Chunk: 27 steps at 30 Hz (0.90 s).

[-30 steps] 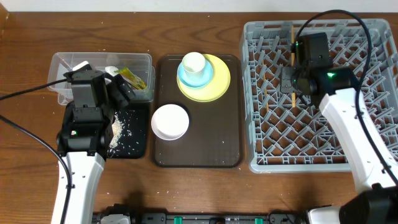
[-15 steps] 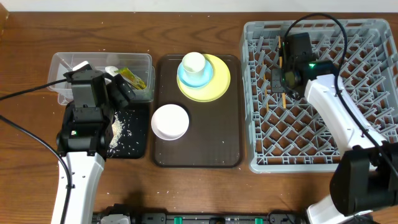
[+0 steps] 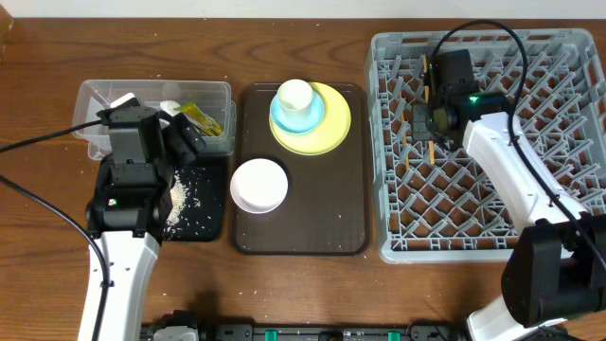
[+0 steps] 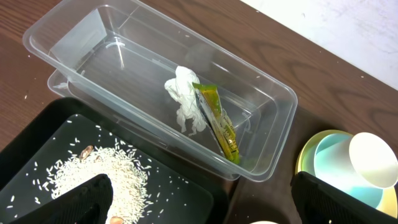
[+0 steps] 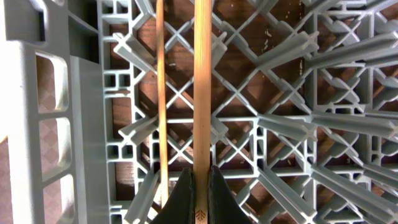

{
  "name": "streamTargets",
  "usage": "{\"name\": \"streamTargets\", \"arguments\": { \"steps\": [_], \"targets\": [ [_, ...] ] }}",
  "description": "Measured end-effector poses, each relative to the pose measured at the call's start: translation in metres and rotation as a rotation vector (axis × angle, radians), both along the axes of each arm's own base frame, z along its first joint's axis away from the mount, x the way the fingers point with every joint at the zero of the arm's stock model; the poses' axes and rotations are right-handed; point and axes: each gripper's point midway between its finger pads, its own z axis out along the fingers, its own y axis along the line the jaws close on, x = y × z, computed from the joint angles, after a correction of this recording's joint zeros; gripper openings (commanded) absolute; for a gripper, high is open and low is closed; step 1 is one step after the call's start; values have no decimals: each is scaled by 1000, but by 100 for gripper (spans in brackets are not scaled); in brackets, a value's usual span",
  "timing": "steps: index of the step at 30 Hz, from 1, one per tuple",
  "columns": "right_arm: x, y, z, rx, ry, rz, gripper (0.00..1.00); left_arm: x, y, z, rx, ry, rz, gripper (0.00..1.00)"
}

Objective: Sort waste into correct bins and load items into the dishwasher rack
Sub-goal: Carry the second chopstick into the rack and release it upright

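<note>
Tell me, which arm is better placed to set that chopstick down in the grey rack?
Right. The right gripper is shut on a chopstick directly over the rack; the left gripper hangs open near the clear tub.

Far left, a crumpled white tissue [image 4: 185, 99] and yellow-green wrapper [image 4: 217, 121] lie in the clear tub [image 4: 81, 37], with rice [image 4: 102, 174] scattered on the black tray [image 4: 37, 137] just nearer. At centre, the cup [image 3: 294, 95], blue dish [image 3: 301, 121] and yellow plate [image 3: 333, 128] are stacked, the white bowl [image 3: 258, 184] nearer. Two wooden chopsticks [image 5: 160, 93] run over the grey rack [image 3: 568, 43], one chopstick [image 5: 202, 81] pinched by the right gripper [image 5: 201, 177].
</note>
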Motion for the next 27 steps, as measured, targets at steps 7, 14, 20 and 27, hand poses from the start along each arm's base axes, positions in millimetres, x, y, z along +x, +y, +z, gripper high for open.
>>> {"name": "streamTargets", "arguments": {
  "steps": [7, 14, 20, 27],
  "targets": [
    [1, 0, -1, 0, -1, 1, 1, 0, 0, 0, 0, 0, 0, 94],
    [2, 0, 0, 1, -7, 0, 1, 0, 0, 0, 0, 0, 0, 94],
    [2, 0, -4, 1, -7, 0, 9, 0, 0, 0, 0, 0, 0, 95],
    [-2, 0, -8, -2, 6, 9, 22, 0, 0, 0, 0, 0, 0, 94]
  ]
}}
